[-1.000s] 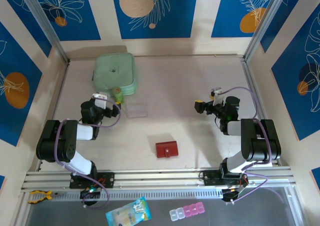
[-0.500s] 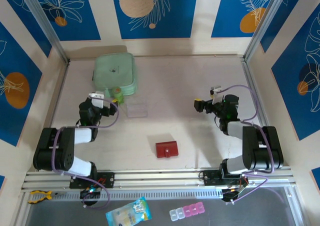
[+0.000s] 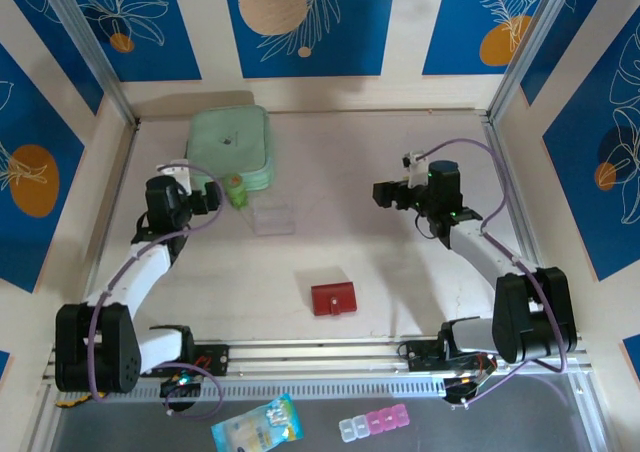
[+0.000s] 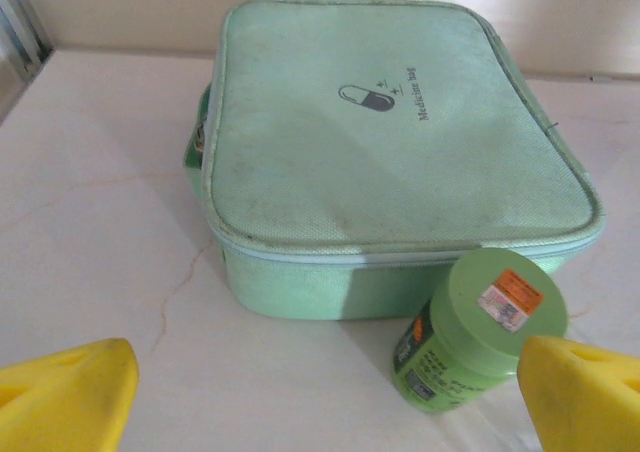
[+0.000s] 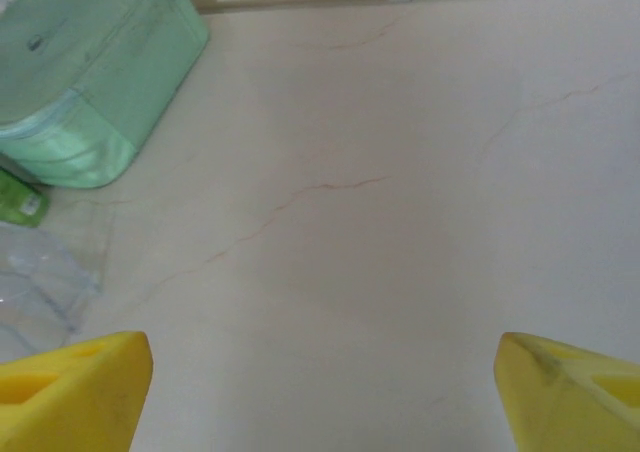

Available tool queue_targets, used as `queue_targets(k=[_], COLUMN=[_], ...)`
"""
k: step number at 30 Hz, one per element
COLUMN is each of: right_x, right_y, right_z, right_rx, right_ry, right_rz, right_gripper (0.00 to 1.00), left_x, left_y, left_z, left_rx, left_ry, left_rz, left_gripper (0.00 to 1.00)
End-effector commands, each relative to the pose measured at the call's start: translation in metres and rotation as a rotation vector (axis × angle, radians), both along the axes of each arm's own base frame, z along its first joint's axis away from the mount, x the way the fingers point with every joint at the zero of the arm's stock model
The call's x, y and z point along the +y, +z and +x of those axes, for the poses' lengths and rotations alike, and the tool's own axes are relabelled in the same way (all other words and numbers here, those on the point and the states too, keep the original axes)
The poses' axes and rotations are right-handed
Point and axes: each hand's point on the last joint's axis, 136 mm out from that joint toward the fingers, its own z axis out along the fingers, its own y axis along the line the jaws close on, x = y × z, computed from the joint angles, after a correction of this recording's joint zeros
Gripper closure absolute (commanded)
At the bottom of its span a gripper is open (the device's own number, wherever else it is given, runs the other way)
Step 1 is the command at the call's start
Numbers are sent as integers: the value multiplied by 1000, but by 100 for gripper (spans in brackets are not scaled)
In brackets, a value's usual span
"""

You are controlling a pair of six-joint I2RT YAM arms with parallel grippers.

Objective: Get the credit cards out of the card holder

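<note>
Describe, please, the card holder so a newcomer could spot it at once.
On the pale table, look near the front rail, between the two arm bases. The card holder lies there alone, closed. It is small and dark red, unlike the mint pouch and clear plastic farther back.

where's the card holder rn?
Top view: the card holder lies closed on the table, about centre and close to the near edge, nearer the front than the clear plastic case and to its right.
</note>
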Motion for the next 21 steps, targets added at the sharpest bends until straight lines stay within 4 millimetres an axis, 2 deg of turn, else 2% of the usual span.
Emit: queue_targets(k=[1,9,13,21], right_x=[15,80,110,165], right_y=[-12,-27,-33,-40], right_z=[-15,-33,-42,-50], right_rx=[189,396,460,503], right_ry=[-43,24,67,112], right_rz=[33,42,14,15], right_gripper=[16,35,43,46], left_x=[-14,-37,-42,-47], left_y=[-10,16,12,15], left_z=[-23,-32,-30,-32], left_rx=[196,322,351,366], left_ry=[-24,-91,-119,-152], left_rz=[-100,-231,-243,-268], left_gripper=[2,2,2,0])
